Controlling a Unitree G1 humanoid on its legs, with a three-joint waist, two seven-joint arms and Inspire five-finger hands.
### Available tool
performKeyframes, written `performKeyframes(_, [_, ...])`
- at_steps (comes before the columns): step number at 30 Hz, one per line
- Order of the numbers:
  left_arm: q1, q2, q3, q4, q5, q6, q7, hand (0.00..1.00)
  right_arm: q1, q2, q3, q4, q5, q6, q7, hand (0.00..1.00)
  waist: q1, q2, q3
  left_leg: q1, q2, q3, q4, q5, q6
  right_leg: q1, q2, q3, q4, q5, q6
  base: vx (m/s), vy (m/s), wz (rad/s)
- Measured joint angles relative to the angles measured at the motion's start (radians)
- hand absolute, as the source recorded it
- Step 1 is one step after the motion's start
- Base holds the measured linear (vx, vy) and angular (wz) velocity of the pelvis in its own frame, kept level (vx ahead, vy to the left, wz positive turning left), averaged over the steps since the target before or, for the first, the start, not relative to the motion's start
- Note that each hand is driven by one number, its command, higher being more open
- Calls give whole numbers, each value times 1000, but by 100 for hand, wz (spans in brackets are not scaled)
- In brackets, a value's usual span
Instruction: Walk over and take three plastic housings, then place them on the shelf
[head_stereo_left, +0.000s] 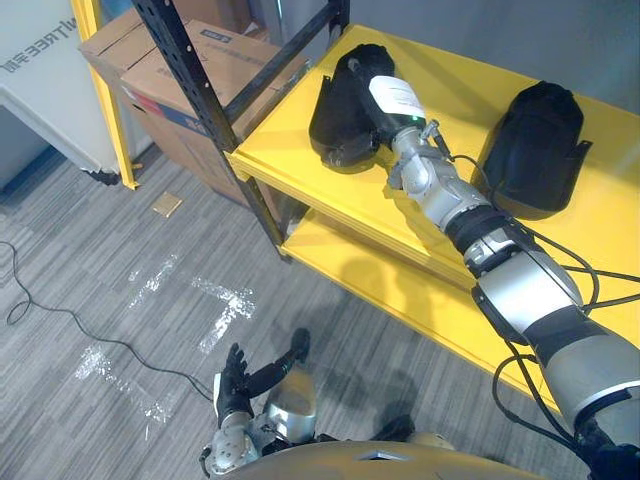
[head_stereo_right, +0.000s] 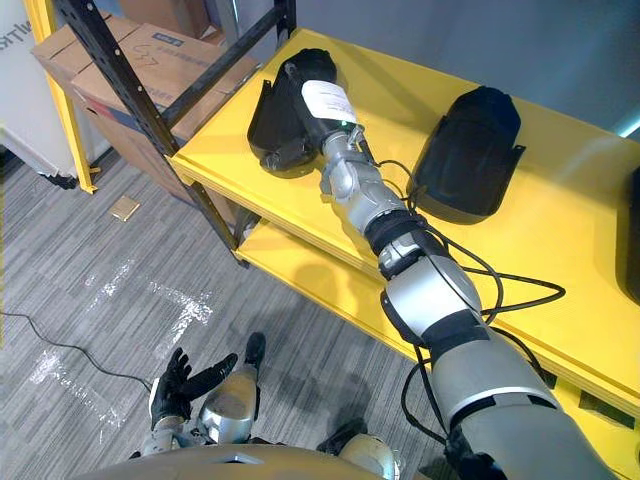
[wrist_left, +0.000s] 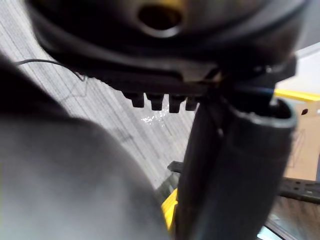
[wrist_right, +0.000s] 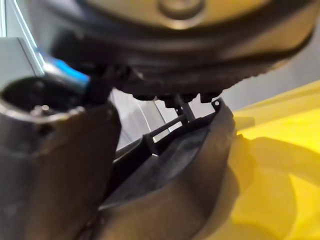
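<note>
**Right arm stretched out to the shelf, left hand hanging low**

The right arm reaches well forward and up, nearly straight, over the front edge of the yellow shelf (head_stereo_left: 300, 180). The right hand (head_stereo_left: 380, 85) lies on top of a black plastic housing (head_stereo_left: 332, 112) that sits on the top level near the shelf's left end. Its back faces up and it points toward the rear of the shelf. In the right wrist view the housing's dark rim shows right up against the hand, with yellow board beyond it. From where I stand I cannot tell whether the hand is clamped on the housing or only resting on it.

The left arm hangs down by the robot's side. The left hand (head_stereo_left: 233, 385) is low over the grey floor (head_stereo_left: 120, 290), open, with the fingers spread and holding nothing.

I count three housings on the top level. One is under the right hand. The second housing (head_stereo_left: 535, 150) stands well apart to its right, with nothing touching it. The third housing, at the far right edge of the right eye view, is mostly cut off.

The shelf has two yellow levels, and the lower level (head_stereo_left: 340, 262) carries nothing that I can see. A black upright (head_stereo_left: 200, 110) frames the left end, and cardboard boxes (head_stereo_left: 150, 70) are stacked behind it. One small scrap of cardboard (head_stereo_left: 166, 204) lies on the floor.
</note>
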Motion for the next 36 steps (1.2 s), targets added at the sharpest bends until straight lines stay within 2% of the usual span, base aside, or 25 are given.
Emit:
performKeyframes(5, [-1, -1, 2, 0, 0, -4, -15, 100, -9, 0, -51, 0, -5, 12, -36, 100, -2, 5, 13, -1, -6, -4, 0, 0, 1, -4, -11, -2, 18, -13, -3, 0, -2, 1])
performKeyframes(16, [-2, -8, -1, 0, 0, -4, -16, 100, -9, 0, -74, 0, -37, 54, -83, 100, -4, 13, 18, -1, -8, -3, 0, 1, 1, -13, -13, 3, 35, -18, -7, -3, -2, -1])
performKeyframes(20, [-3, -8, 2, 0, -1, -5, -20, 100, -9, -1, -83, 0, -36, 35, -83, 100, -9, 20, 27, -3, -8, -1, 0, 1, 1, -19, -13, 7, 36, -21, -3, -8, -4, -3])
performKeyframes(23, [-10, -12, 16, -35, -99, -30, -51, 100, -2, -1, -85, -24, -35, -26, -83, 100, -14, 20, 27, -3, -1, 8, 0, 1, 1, -23, -12, 13, 34, -16, -7, 8, -17, -4])
performKeyframes(25, [-9, -19, 36, -91, -169, -49, -70, 100, 19, -1, -95, -90, -25, -53, -83, 100, -24, 20, 27, -3, 0, 11, 0, 1, 1, -24, -11, 15, 33, -15, -6, 11, -23, -4])
performKeyframes(27, [-10, -30, 90, -196, -236, -74, -105, 100, 101, 3, -127, -276, 17, -89, -81, 100, -42, 19, 27, 4, 0, 21, 0, 1, 1, -16, 2, 24, 12, 0, -8, 11, -10, -10])
performKeyframes(32, [-8, -32, 204, -280, -274, -104, -197, 100, 286, 10, -173, -563, 90, -99, -79, 100, -93, 15, 23, 49, 3, 77, 0, -2, 1, 35, 31, 54, -85, 50, -2, -5, 8, -25])
performKeyframes(34, [3, -22, 215, -290, -274, -92, -265, 100, 368, 10, -238, -682, 136, -97, -79, 100, -115, 15, 22, 50, 10, 95, 0, -12, 2, 39, 49, 64, -126, 76, -2, -43, 36, -25])
performKeyframes(36, [34, 0, 189, -352, -274, -33, -363, 100, 525, 10, -343, -851, 213, -92, -80, 100, -134, 7, 16, 58, 16, 133, 0, -24, 0, 43, 67, 93, -181, 113, 0, -29, 39, -37])
